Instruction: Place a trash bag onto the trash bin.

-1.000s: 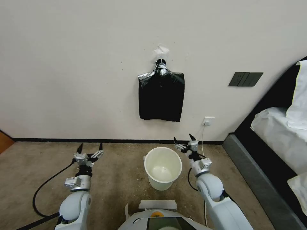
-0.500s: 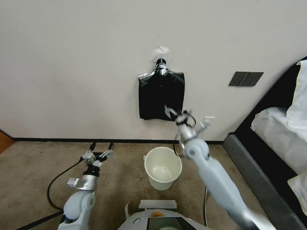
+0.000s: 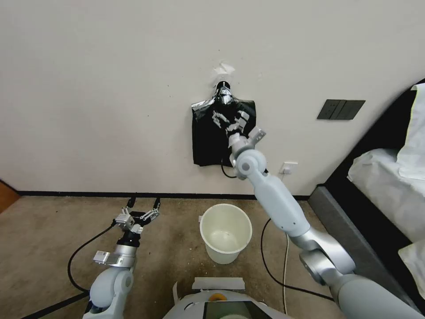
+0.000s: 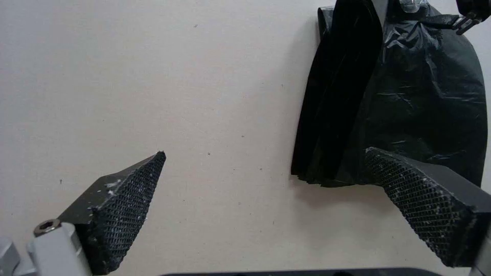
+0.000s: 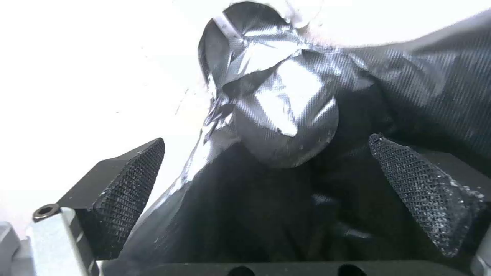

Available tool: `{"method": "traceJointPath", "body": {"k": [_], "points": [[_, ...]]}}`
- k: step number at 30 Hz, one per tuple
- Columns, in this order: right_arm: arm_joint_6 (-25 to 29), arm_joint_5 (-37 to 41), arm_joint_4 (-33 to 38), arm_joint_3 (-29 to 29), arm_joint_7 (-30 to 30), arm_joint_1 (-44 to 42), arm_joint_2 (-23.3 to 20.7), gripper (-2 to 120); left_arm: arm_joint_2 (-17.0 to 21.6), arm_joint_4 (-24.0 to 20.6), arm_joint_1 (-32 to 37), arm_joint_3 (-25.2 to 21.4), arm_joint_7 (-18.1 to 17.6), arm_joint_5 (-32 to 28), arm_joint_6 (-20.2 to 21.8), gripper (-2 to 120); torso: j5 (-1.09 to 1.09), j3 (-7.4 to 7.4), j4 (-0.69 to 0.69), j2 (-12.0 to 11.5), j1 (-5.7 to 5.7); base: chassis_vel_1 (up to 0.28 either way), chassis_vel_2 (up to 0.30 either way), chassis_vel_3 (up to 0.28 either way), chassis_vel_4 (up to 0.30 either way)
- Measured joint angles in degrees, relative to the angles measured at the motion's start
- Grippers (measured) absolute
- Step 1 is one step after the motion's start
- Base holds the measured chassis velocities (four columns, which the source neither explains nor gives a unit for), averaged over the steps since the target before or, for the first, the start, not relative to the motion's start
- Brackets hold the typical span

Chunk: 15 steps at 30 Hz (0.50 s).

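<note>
Right gripper: I have it raised against the upper part of the bundle of black bags on the wall, fingers spread, nothing held.
Single trash bag: I cannot tell it apart from the bundle.
Bin: upright on the carpet below, unlined.
Left gripper: held well up, pointing toward the wall, fingers apart.

right gripper spread wide | black bag bundle close ahead, between fingers
</note>
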Motion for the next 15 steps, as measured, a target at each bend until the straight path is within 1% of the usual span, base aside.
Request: {"method": "traceJointPath", "body": {"k": [4, 8, 10, 15], "points": [[-0.20, -0.09, -0.43, -0.38, 0.31, 1.02, -0.10, 100, -0.03, 0.17, -0.02, 0.03, -0.05, 0.02, -0.05, 100, 0.00, 0.00, 0.00, 0.00, 0.00, 0.000, 0.000, 0.000, 0.000], [-0.39, -0.26, -1.24, -0.53, 0.81, 2.17, 0.22, 98, -0.16, 0.57, -0.01, 0.05, -0.13, 0.04, -0.22, 100, 0.00, 0.00, 0.02, 0.00, 0.00, 0.000, 0.000, 0.000, 0.000], [-0.70, -0.57, -1.39, -0.77, 1.01, 2.51, 0.16, 95, -0.31, 0.92, 0.09, 0.07, -0.18, 0.05, -0.39, 100, 0.00, 0.00, 0.01, 0.00, 0.00, 0.000, 0.000, 0.000, 0.000], [-0.97, -1.09, -1.72, -0.99, 1.04, 2.92, 0.03, 93, -0.42, 1.25, 0.17, 0.06, -0.23, 0.06, -0.64, 100, 0.00, 0.00, 0.01, 0.00, 0.00, 0.000, 0.000, 0.000, 0.000]]}}
